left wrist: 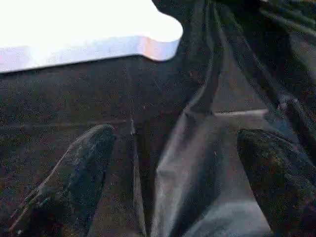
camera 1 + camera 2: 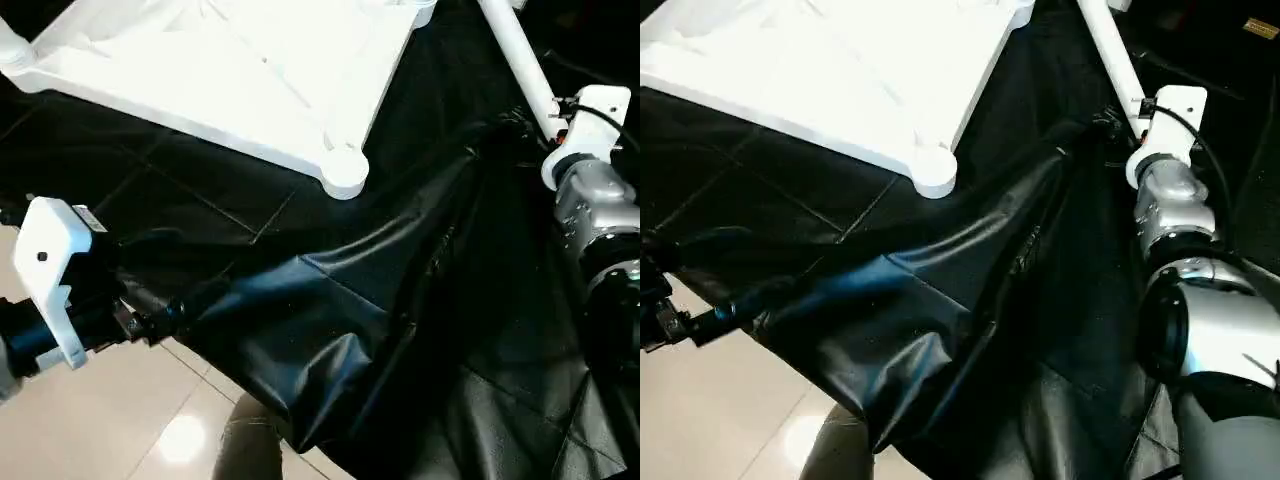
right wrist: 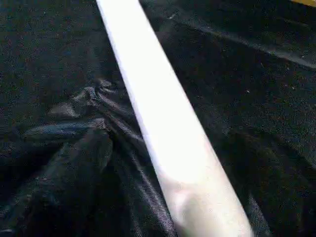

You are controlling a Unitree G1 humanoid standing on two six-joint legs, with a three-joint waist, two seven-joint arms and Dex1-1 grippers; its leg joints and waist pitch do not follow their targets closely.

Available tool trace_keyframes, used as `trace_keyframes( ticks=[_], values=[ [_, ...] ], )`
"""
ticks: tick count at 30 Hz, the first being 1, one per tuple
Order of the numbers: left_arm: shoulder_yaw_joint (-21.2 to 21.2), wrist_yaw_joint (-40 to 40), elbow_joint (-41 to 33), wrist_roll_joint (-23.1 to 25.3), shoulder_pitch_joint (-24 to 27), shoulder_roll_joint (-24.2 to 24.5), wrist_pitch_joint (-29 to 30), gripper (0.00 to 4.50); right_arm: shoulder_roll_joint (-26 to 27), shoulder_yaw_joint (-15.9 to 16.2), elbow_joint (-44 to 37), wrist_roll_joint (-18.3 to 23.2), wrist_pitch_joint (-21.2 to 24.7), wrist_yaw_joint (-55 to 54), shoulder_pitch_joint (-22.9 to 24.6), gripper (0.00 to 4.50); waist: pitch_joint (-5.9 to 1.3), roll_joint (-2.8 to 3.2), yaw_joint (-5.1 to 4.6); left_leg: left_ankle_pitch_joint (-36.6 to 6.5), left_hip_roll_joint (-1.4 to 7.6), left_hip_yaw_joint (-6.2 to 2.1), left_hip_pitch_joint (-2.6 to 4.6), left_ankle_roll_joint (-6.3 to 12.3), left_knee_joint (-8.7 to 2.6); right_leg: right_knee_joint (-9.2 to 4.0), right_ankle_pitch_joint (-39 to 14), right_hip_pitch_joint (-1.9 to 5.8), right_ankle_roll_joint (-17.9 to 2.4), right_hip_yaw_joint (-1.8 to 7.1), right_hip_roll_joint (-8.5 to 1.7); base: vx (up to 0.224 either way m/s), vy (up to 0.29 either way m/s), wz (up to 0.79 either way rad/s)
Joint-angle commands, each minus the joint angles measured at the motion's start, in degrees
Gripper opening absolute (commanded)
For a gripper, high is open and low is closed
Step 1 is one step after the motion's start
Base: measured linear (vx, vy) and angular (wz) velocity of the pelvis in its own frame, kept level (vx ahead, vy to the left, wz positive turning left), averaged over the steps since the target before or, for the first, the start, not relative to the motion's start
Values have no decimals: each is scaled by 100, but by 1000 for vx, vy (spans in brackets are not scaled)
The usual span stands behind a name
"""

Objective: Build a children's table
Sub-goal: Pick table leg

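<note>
L claw [image 1: 168,168] wide open, empty over black sheet [image 2: 330,310] – R claw [image 3: 163,148] open astride leg [image 3: 163,128], tabletop [image 2: 240,80] cut off

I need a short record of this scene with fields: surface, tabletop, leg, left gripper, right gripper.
surface: black sheet spread on a pale tile floor, wrinkled
tabletop: white tabletop lies on the sheet, ribbed side up, empty round corner socket nearest
leg: white tube leg lies on the sheet by the right arm
left gripper: left gripper open over the sheet, holds nothing
right gripper: right gripper, fingers spread either side of the leg
</note>
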Motion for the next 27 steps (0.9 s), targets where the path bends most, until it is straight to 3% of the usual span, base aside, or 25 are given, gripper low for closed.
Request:
trace_keyframes(
  ticks=[1,10,18,27],
  values=[
    [167,77,-157,-212,-1,113,133,450,-102,-1,186,-68,305,104,110,399,-441,29,31,-407,174,-59,254,320,-350,-336,627,372,-1754,335,-407,0,0,0],
    [101,168,-177,-219,-76,204,115,450,-145,-63,177,-76,445,390,90,324,-435,11,69,-236,165,-61,238,348,-331,-317,921,404,-1783,345,-410,0,0,0],
    [62,284,-142,-304,-135,300,97,450,-149,-212,167,11,503,441,137,260,-440,3,86,-290,172,-57,252,322,-332,-324,786,401,-1802,348,-415,0,0,0],
    [89,323,-188,-336,-10,339,49,450,-180,-311,165,62,582,546,176,186,-440,-59,89,-345,177,-48,263,283,-340,-332,574,405,-1764,355,-423,0,0,0]
  ],
)
